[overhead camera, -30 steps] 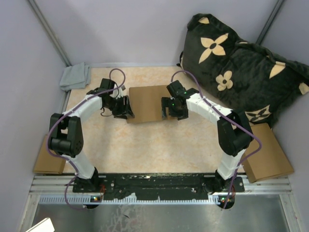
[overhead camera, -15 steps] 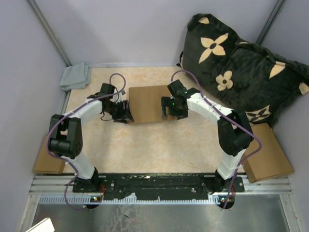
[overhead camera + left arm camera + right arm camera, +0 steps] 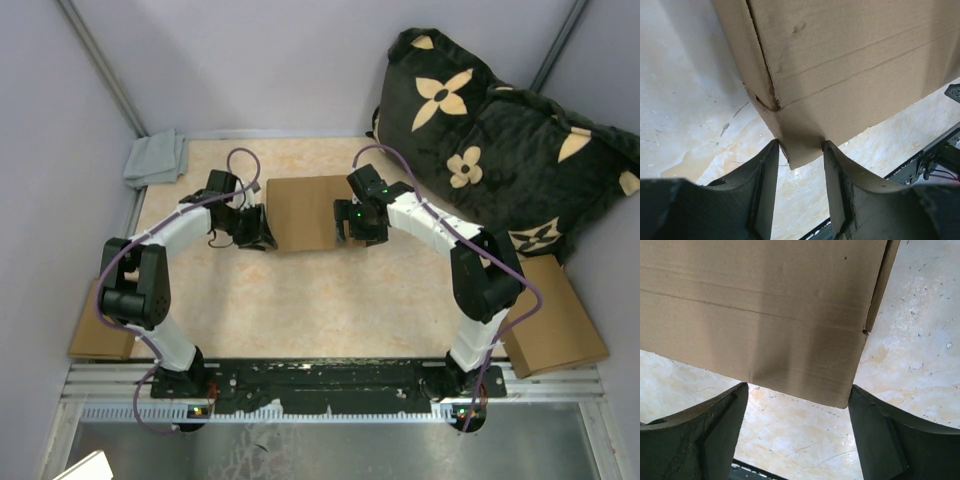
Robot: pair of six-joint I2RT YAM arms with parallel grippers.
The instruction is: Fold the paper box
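Brown cardboard, the paper box (image 3: 308,210) lies as a shallow, closed rectangle on the beige marbled table (image 3: 300,300), toward the far side and between the two arms. The left gripper (image 3: 258,228) sits at the box's near left corner. In the left wrist view, a small tab of the front wall at that corner drops between the two fingers (image 3: 765,185), which touch it on both sides, so the left gripper (image 3: 800,145) is clamped on the box. The right gripper (image 3: 352,226) is at the near right corner. In the right wrist view its fingers (image 3: 715,430) are spread wide, and the box's near right corner reaches between them. A black flower-patterned pillow (image 3: 500,140) leans against the right wall.
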